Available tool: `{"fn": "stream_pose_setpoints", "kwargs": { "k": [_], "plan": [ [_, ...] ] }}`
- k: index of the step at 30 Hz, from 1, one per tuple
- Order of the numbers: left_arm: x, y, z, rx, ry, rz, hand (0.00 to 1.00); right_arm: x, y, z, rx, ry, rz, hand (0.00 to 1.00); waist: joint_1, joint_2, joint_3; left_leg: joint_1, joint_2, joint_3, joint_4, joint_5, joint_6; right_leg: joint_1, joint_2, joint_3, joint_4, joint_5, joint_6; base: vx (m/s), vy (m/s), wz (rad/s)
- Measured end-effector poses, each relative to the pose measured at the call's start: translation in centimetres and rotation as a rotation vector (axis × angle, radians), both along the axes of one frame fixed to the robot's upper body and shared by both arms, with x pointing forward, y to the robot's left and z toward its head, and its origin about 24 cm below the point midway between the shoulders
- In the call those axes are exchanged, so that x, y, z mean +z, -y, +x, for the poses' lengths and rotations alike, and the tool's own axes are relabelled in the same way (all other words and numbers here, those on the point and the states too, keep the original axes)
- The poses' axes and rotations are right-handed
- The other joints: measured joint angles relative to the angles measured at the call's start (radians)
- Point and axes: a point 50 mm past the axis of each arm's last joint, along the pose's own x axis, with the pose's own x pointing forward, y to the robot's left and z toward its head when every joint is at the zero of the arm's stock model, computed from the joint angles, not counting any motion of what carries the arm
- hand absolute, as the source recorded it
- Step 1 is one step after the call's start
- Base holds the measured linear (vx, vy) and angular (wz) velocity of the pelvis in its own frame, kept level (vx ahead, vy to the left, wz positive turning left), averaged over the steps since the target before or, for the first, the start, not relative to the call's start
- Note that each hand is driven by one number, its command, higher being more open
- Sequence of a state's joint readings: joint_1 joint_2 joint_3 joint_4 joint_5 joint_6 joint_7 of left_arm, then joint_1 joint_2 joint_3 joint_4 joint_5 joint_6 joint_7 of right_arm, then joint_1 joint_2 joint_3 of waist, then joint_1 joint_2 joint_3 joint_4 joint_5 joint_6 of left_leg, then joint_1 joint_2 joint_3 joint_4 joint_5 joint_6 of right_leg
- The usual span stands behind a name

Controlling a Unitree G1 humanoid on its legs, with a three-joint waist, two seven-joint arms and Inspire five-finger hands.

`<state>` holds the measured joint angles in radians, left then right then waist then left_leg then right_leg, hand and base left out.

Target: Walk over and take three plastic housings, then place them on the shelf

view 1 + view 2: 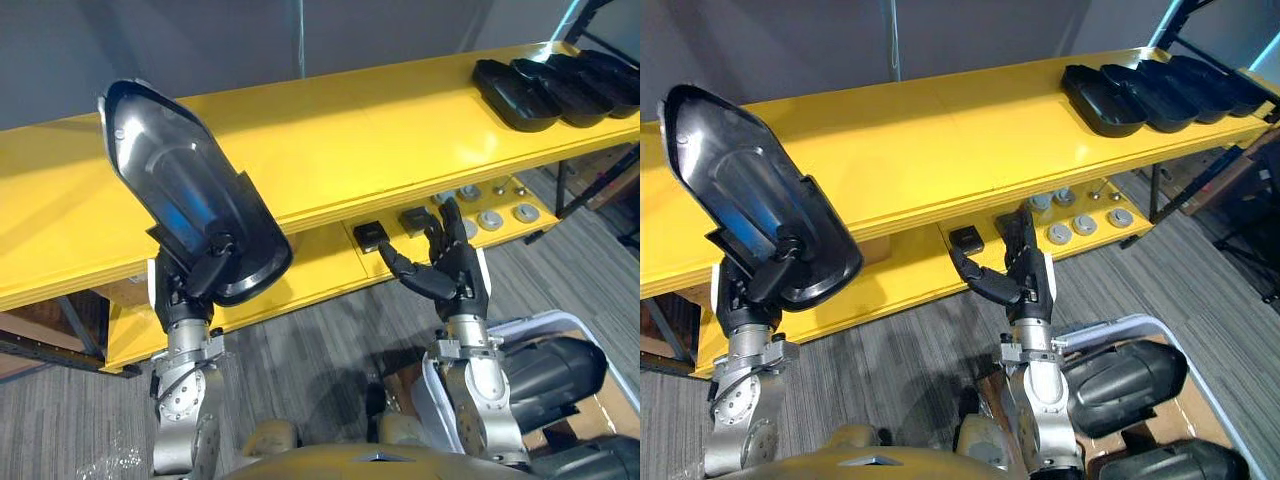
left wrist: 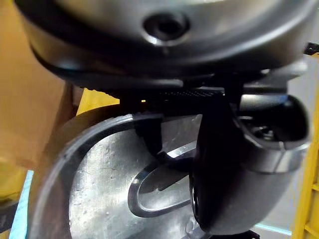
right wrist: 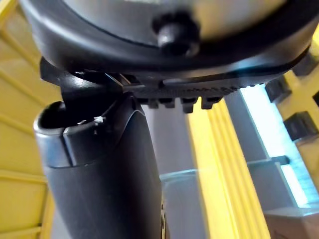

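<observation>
Left hand [image 1: 186,290] curled tight round the lower end of a glossy black plastic housing [image 1: 175,180], raised tilted over the long yellow shelf [image 1: 380,130]; right hand [image 1: 452,270] loosely spread, empty; suggest laying it flat beside the row of black shelved housings [image 1: 560,85] before releasing.

Yellow shelf, black parts, grey floor.

The shelf [image 1: 350,140] is bright yellow on both levels. The raised housing [image 1: 190,190] is glossy black with a blue sheen. The row of housings [image 1: 560,85] at far right is plain black. The lower level carries silver-grey discs [image 1: 490,219] and black blocks [image 1: 368,236]. The carpet [image 1: 320,350] is grey with fine darker streaks. The near-right tub [image 1: 1140,321] is white, and the housings in it [image 1: 1125,385] are black. The left hand [image 1: 182,288] and right hand [image 1: 455,275] are dark.
</observation>
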<state>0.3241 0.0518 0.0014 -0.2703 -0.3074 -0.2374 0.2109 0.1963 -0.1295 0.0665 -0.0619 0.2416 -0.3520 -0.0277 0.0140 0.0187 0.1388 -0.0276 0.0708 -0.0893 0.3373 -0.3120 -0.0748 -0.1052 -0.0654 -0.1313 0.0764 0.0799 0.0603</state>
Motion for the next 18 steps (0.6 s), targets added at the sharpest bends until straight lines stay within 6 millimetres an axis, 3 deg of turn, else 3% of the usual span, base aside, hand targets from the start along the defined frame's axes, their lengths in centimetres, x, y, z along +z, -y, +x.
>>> {"fn": "stream_pose_setpoints", "kwargs": {
  "k": [4, 6, 8, 9, 10, 11, 13, 14, 16, 18],
  "plan": [
    [0.0, -0.1, 0.0, 0.010, -0.001, 0.003, 0.00, 1.2, 1.5, 0.2, -0.048, 0.053, -0.013, 1.00, -0.008, 0.015, -0.008, 0.005, 0.028, 0.001, 0.001, 0.007, -0.013, 0.026, 0.026, -0.018, -0.013, -0.015, -0.022, 0.07, -0.075, 0.12],
    [-0.1, -0.3, 0.0, 0.026, -0.009, 0.003, 0.00, 1.4, 2.2, 0.1, -0.067, 0.064, 0.008, 1.00, -0.012, 0.020, -0.005, -0.030, 0.030, 0.006, 0.107, 0.010, -0.016, 0.044, 0.033, -0.022, -0.011, -0.033, -0.027, 0.02, -0.024, 0.12],
    [-0.8, -0.5, -0.1, 0.040, -0.042, 0.000, 0.00, 1.3, 2.7, -0.1, -0.084, 0.063, 0.021, 1.00, -0.015, 0.046, 0.010, -0.101, 0.046, 0.049, 0.327, 0.037, -0.014, 0.098, 0.042, -0.029, -0.011, -0.054, -0.048, 0.01, -0.003, 0.08],
    [-1.0, -0.6, -0.1, 0.044, -0.050, 0.002, 0.00, 1.2, 2.6, -0.2, -0.083, 0.060, 0.023, 1.00, -0.015, 0.045, 0.012, -0.109, 0.046, 0.063, 0.354, 0.057, -0.015, 0.111, 0.036, -0.028, -0.015, -0.057, -0.052, 0.01, 0.013, 0.08],
    [-1.1, -0.8, -0.2, 0.052, -0.054, 0.006, 0.00, 1.1, 2.6, -0.4, -0.085, 0.062, 0.026, 1.00, -0.017, 0.023, 0.023, -0.121, 0.047, 0.102, 0.365, 0.068, 0.006, 0.129, 0.010, -0.030, -0.030, -0.063, -0.051, -0.02, 0.001, 0.29],
    [-0.8, -0.6, 0.1, 0.029, -0.035, 0.009, 0.00, 1.3, 3.0, -0.8, -0.113, 0.082, 0.032, 1.00, -0.019, 0.033, 0.021, -0.128, 0.064, 0.142, 0.267, 0.039, 0.009, 0.131, -0.001, -0.042, -0.035, -0.065, -0.052, -0.03, -0.001, 0.40],
    [-0.4, 0.0, 0.5, -0.025, -0.008, 0.021, 0.00, 1.6, 3.8, -1.5, -0.159, 0.102, 0.030, 1.00, -0.030, 0.047, 0.031, -0.143, 0.086, 0.161, 0.112, 0.050, 0.005, 0.141, -0.012, -0.062, -0.043, -0.069, -0.048, -0.03, 0.073, 0.41],
    [-0.4, 0.2, 0.5, -0.042, -0.004, 0.028, 0.00, 1.6, 4.1, -1.6, -0.173, 0.102, 0.026, 1.00, -0.032, 0.048, 0.032, -0.140, 0.085, 0.161, 0.065, 0.068, 0.000, 0.144, -0.021, -0.065, -0.037, -0.073, -0.042, -0.01, 0.118, 0.22],
    [0.0, 0.9, 0.8, -0.106, 0.016, 0.066, 0.00, 1.6, 4.5, -2.0, -0.195, 0.110, 0.014, 1.00, -0.041, 0.059, 0.031, -0.114, 0.076, 0.154, -0.025, 0.173, -0.025, 0.138, -0.058, -0.045, 0.012, -0.101, -0.002, 0.02, 0.195, -0.13],
    [0.4, 1.2, 1.2, -0.139, 0.041, 0.078, 0.00, 1.8, 4.3, -1.8, -0.195, 0.122, 0.019, 1.00, -0.039, 0.063, 0.029, -0.090, 0.048, 0.178, -0.020, 0.202, -0.011, 0.124, -0.080, 0.010, 0.030, -0.107, 0.015, 0.03, 0.272, -0.67]
  ]
}}
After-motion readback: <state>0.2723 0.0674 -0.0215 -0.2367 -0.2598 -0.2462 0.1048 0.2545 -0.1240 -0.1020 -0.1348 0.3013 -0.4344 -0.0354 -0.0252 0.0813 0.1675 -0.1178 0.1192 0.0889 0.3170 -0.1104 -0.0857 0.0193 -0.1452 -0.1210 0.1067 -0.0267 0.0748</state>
